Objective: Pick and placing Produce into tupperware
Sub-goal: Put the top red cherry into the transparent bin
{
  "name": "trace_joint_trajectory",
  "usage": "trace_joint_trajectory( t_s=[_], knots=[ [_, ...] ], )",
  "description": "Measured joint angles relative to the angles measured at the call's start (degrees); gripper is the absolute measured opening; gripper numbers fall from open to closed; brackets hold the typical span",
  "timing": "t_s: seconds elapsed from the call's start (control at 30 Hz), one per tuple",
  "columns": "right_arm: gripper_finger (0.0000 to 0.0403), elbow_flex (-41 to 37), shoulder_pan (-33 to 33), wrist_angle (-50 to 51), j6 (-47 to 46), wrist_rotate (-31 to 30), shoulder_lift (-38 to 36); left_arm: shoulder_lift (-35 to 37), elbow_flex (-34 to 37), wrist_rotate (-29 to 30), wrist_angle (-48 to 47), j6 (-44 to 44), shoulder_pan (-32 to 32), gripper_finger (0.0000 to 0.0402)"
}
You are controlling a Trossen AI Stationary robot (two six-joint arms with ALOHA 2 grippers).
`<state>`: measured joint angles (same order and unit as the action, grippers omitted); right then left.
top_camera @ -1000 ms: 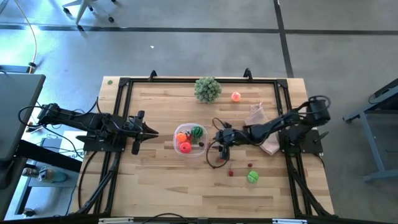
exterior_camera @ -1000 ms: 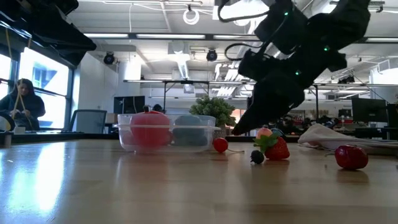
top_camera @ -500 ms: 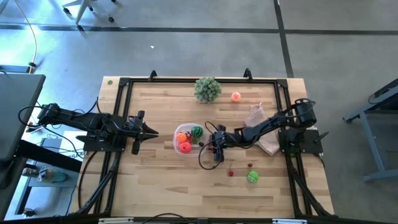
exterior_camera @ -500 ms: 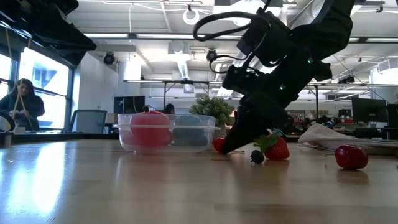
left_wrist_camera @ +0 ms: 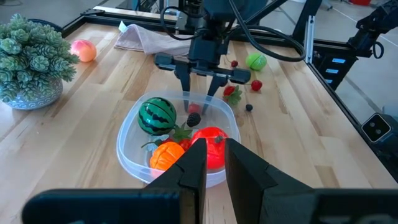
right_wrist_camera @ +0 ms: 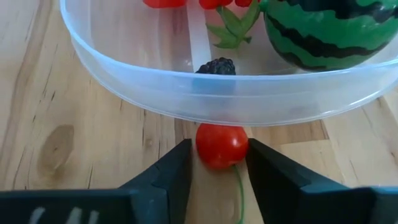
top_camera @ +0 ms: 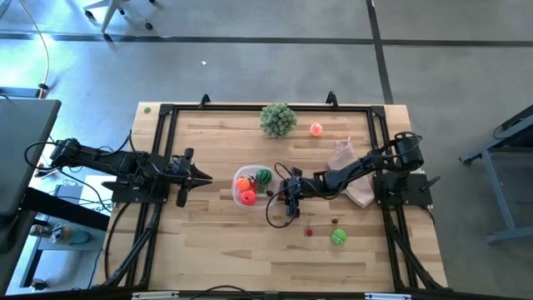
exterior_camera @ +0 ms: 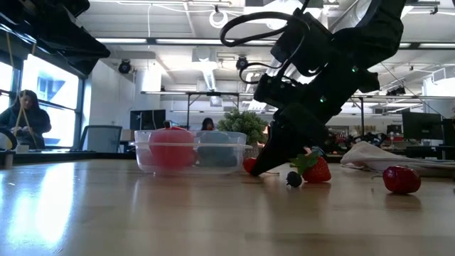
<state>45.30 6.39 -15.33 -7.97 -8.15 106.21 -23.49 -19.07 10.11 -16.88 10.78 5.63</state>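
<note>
— Two fingers, one cherry — look how the right gripper (right_wrist_camera: 214,171) has dropped down at the near side of the tupperware (top_camera: 253,187). Is it on it yet?

— Not quite, I'd say. From its wrist camera the red cherry (right_wrist_camera: 221,145) sits right between the fingertips, one finger on each side, spread only a little wider than the fruit. I can't tell whether the pads touch it. Its thin stem runs back toward the wrist, so the jaws straddle the round part across the stem line.

— And the cherry's where, exactly?

— On the wood, pressed up against the outside of the clear wall. Just beyond that wall, inside, there's a dark berry (right_wrist_camera: 217,66), then the striped green ball (right_wrist_camera: 333,28) and some red pieces.

— So the lift has to go up and over that rim.

— That's my guess: close, raise, carry a short way forward. The wall is so near that the tips could nudge the container as they shut.

— What about the other arm?

— The left gripper (top_camera: 200,176) waits well apart on the far side of the container, fingers nearly together, holding nothing. The right one is plainly nearer.

— Much left on the table?

— A strawberry (exterior_camera: 315,169) and a small dark berry (exterior_camera: 293,179) beside the right arm, another red piece (exterior_camera: 401,179) farther along, a green ball (top_camera: 338,237), and a pink one (top_camera: 316,128) near the bushy plant (top_camera: 278,119).
</note>
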Motion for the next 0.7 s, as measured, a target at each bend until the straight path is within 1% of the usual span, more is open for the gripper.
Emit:
trace_joint_trajectory(
  t_s=[0.1, 0.2, 0.7],
  knots=[
    [0.0126, 0.0, 0.0, 0.0, -0.1, 0.1, 0.0, 0.0, 0.0, 0.0, 0.0, 0.0, 0.0, 0.0046],
    [0.0119, 0.0, 0.0, -0.1, -0.1, 0.0, 0.0, 0.0, 0.0, 0.0, 0.0, 0.0, 0.0, 0.0046],
    [0.0117, 0.0, 0.0, -0.2, -1.0, 0.3, 0.0, 0.0, 0.0, 0.0, 0.0, 0.0, 0.0, 0.0046]
  ],
)
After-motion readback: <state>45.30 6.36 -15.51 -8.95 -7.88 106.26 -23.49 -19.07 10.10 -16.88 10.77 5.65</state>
